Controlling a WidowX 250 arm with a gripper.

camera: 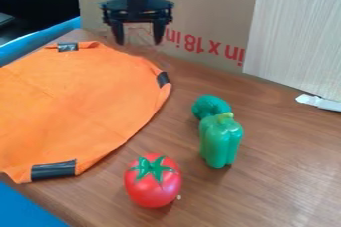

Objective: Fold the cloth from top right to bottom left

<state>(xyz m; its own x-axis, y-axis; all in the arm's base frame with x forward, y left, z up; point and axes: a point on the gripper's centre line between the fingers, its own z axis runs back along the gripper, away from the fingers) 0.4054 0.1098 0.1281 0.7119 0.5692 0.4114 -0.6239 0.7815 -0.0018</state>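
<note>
The black gripper (138, 41) hangs at the upper middle of the camera view, open, with its two fingers apart and nothing between them. It is above and beyond the far right part of the orange cloth (80, 96), not touching it. The cloth lies spread flat on the left of the table, its left side cut off by the view's edge. Black tape patches mark its far edge, its right edge and its near edge.
A red tomato (153, 181) stands near the front, with a green pepper (221, 140) and a darker green object (211, 106) right of the cloth. Behind the brown table (279, 171) stand a cardboard sheet (200, 2) and a pale panel (296, 37).
</note>
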